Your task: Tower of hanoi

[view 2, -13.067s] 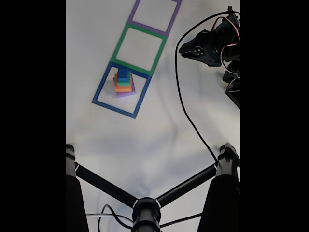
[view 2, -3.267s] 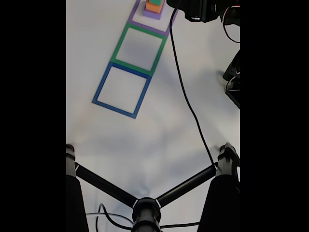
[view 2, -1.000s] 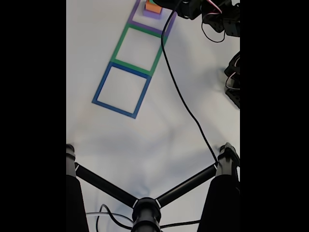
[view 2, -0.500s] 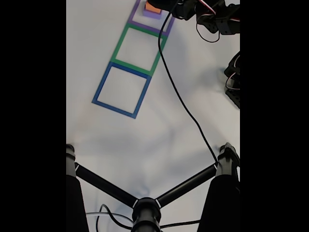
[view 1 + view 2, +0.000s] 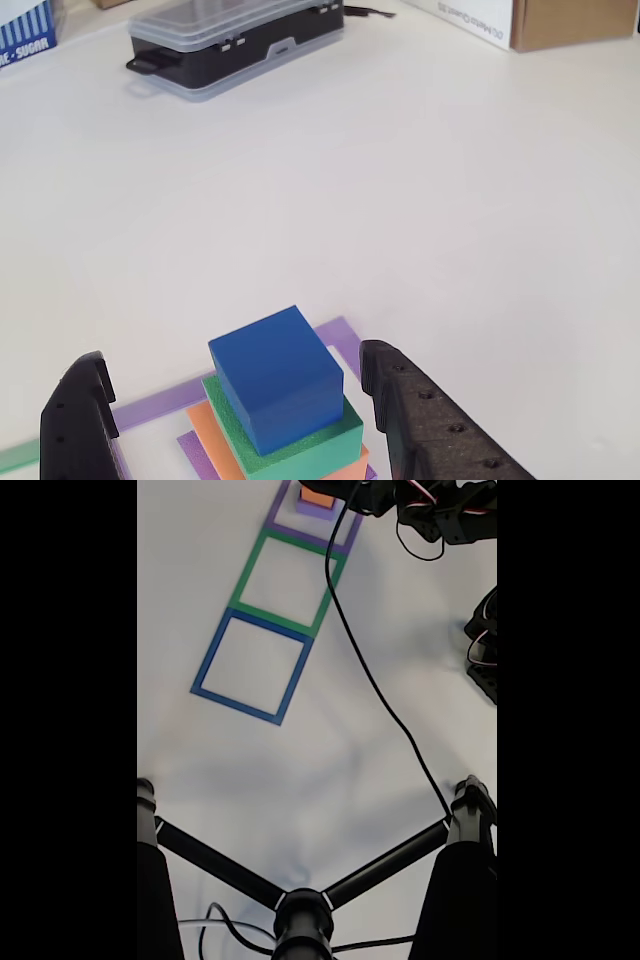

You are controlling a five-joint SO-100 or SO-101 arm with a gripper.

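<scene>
arm (image 5: 440, 510) advanced over white table (image 5: 300, 760), stack (image 5: 285, 405) moved to purple square.

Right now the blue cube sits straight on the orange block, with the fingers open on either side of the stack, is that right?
Not quite. The blue cube sits on the green block, which lies on the orange block, as the other view shows. The rest holds: the fingers stand open on either side of the stack.

Bright, even, soft light w/ faint shadows; sharp close-up, fixed view slightly hazy.
</scene>
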